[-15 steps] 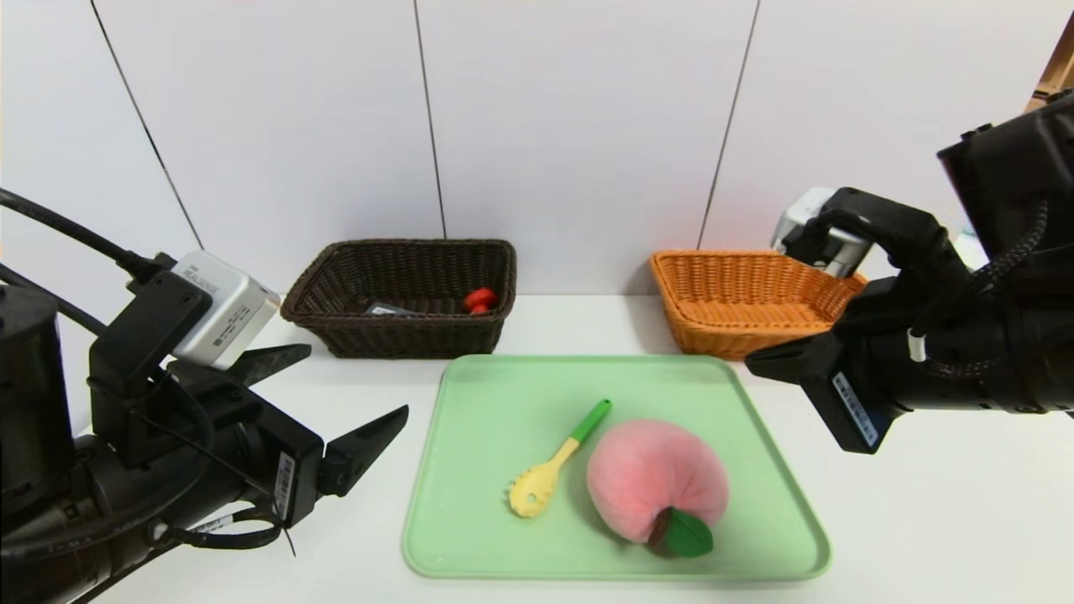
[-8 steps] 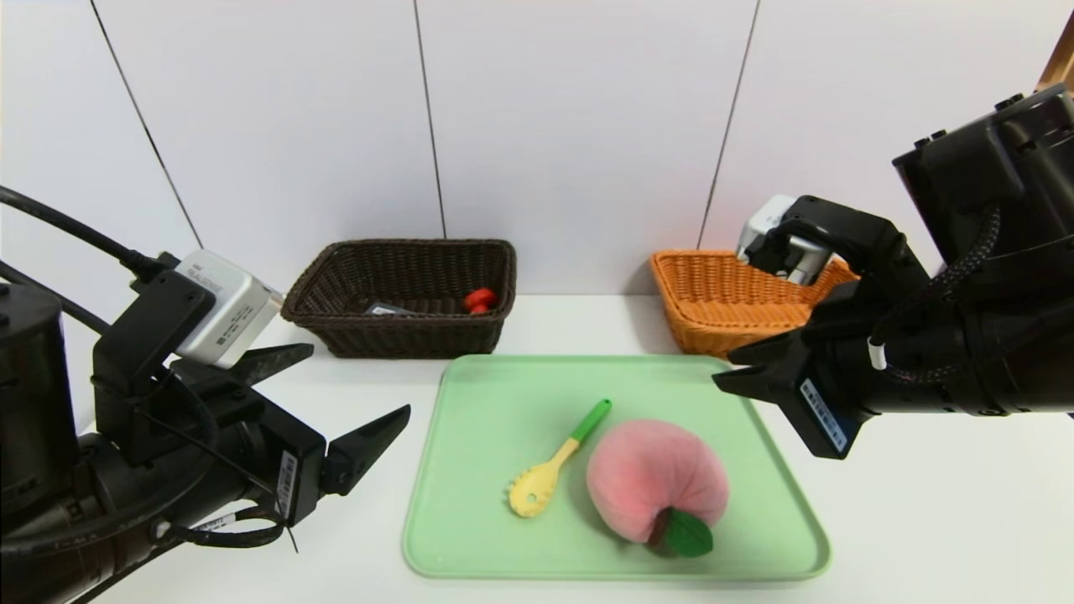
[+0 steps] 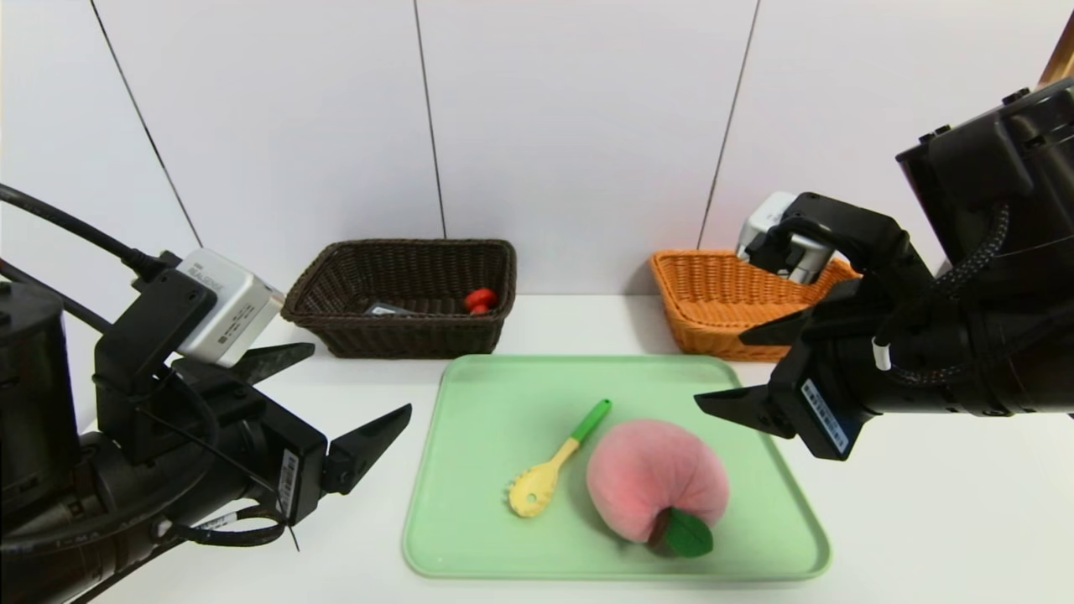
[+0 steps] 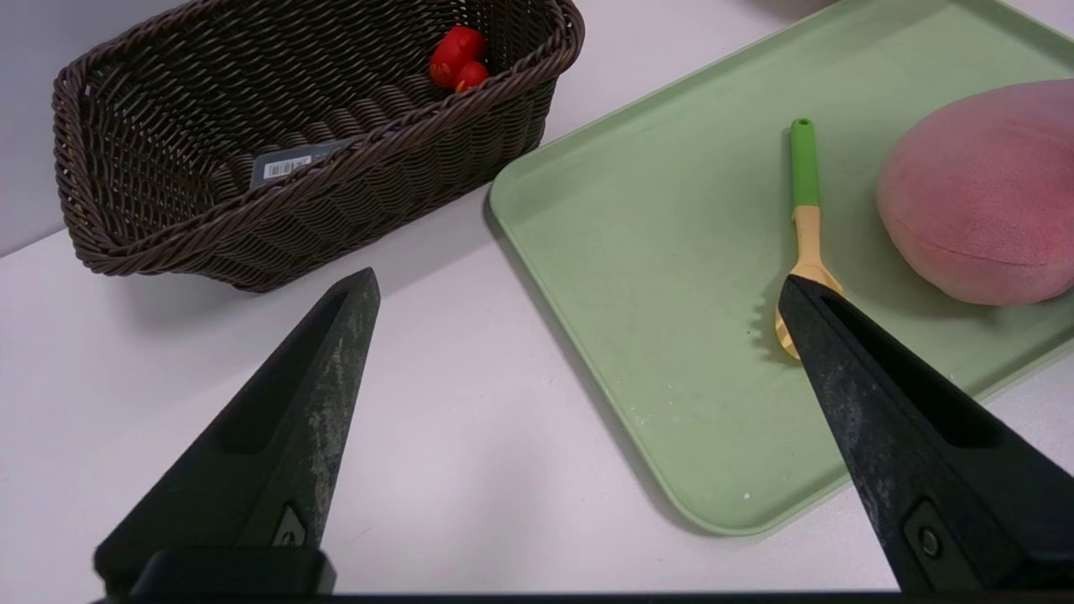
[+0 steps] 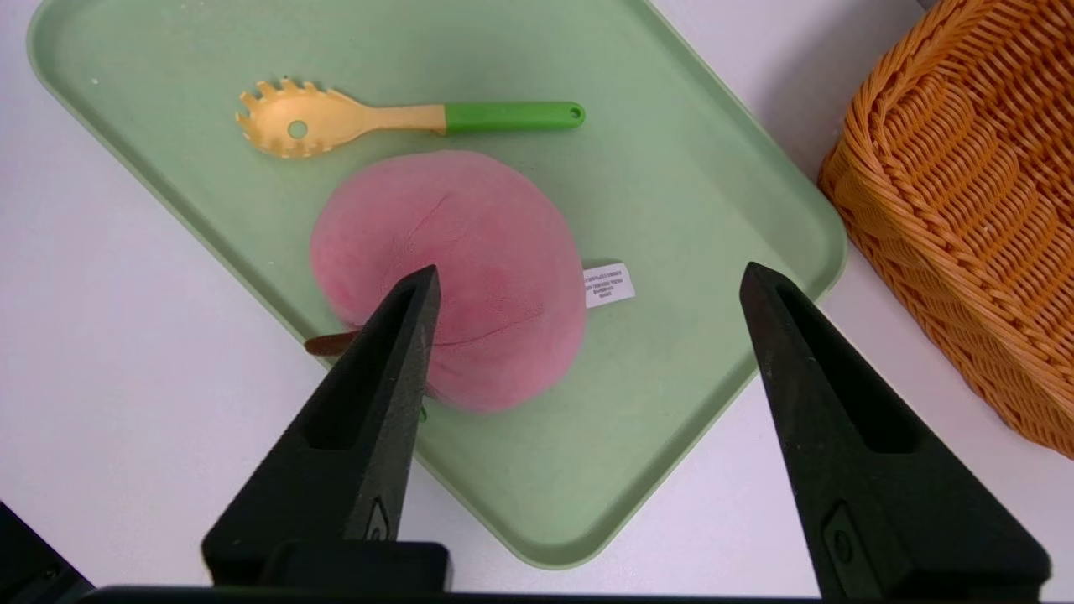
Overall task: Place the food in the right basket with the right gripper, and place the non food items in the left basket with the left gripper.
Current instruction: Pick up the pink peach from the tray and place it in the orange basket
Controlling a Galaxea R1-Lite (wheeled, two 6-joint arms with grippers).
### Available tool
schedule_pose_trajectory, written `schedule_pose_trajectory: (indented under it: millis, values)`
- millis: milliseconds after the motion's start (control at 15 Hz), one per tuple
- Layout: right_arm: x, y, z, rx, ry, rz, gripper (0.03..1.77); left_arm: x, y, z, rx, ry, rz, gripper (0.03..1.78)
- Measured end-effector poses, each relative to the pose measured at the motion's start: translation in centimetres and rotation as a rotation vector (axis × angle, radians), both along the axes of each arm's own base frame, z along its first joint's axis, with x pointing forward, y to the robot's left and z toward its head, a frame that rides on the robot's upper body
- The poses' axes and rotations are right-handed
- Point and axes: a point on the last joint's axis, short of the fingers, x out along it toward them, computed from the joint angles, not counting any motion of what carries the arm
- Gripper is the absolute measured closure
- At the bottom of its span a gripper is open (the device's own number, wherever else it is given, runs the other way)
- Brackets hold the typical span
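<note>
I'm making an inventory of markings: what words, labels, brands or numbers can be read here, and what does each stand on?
"REALSENSE": on the white camera of the left arm; the smaller print near it is too small to read.
Barcode label, print too small: on the grey case in the dark basket.
White tag, print too small: on the peach.
Barcode stickers, unreadable: on both end effectors.

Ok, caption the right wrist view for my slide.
Open right gripper above the tray, plush peach and pasta spoon lying on it.
</note>
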Motion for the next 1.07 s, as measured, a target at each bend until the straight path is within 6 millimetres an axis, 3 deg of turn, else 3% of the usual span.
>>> schedule_pose_trajectory:
  millis: [333, 533, 733, 1067]
  values:
    - [0.0, -0.4, 0.2, -0.055, -0.004, 0.041, 0.33, 0.0, 0.0, 0.0, 0.001, 0.0, 0.001, 0.12]
    - [0.6, -0.5, 1.6, -0.109, 0.025, 0.051, 0.25, -0.1, 0.1, -0.1, 0.001, 0.002, 0.001, 0.12]
    - [1.5, 0.0, 2.5, -0.16, 0.128, 0.065, 0.2, -0.1, 0.1, -0.1, 0.002, 0.003, 0.002, 0.12]
    - [3.6, 1.5, 1.9, -0.22, 0.307, 0.113, 0.15, -0.3, 0.2, -0.1, 0.001, 0.0, 0.001, 0.12]
